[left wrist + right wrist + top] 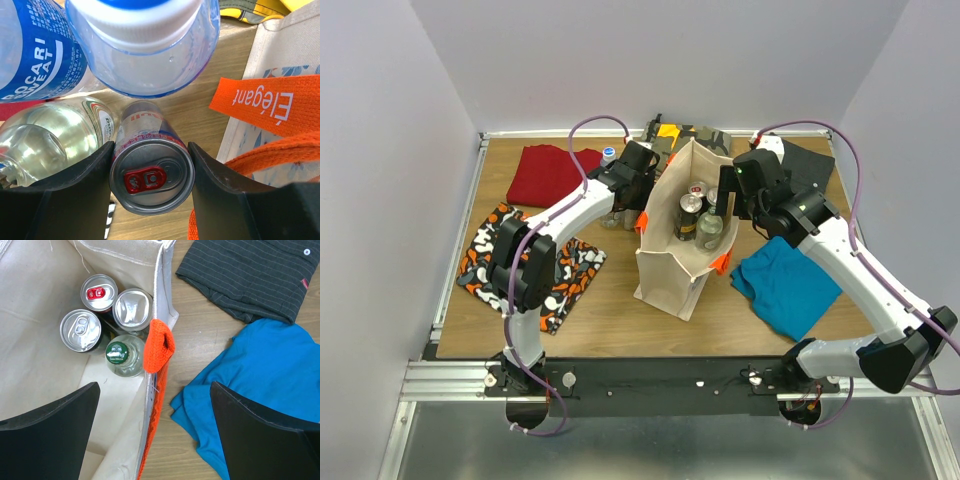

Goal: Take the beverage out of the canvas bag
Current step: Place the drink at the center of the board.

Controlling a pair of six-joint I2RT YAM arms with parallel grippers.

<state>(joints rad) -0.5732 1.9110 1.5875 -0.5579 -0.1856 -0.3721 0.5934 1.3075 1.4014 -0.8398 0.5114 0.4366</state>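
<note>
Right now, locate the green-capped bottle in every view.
Top external: green-capped bottle inside the canvas bag, right of the cans.
Left wrist: absent; left gripper holds a red-tab can.
Right wrist: left of centre, beside the bag wall.
Shared landmark: the bag's orange handle beside it.

The canvas bag (665, 275) is beige with a blue print on its outside and bright orange handles (159, 345); one orange strap (265, 102) carries white letters. The cans (80, 330) inside have silver tops, one with a red tab, and the bottle (120, 354) beside them has a green cap. From the bag, at 10 o'clock lies a dark red cloth (545, 175), at 9 o'clock a black cloth (480, 262) patterned in orange and white, at 4 o'clock a blue shirt (785, 285), and at 2 o'clock a dark grey shirt (245, 275) with thin pale stripes. The silver can (151, 177) outside the bag has a red tab.
</note>
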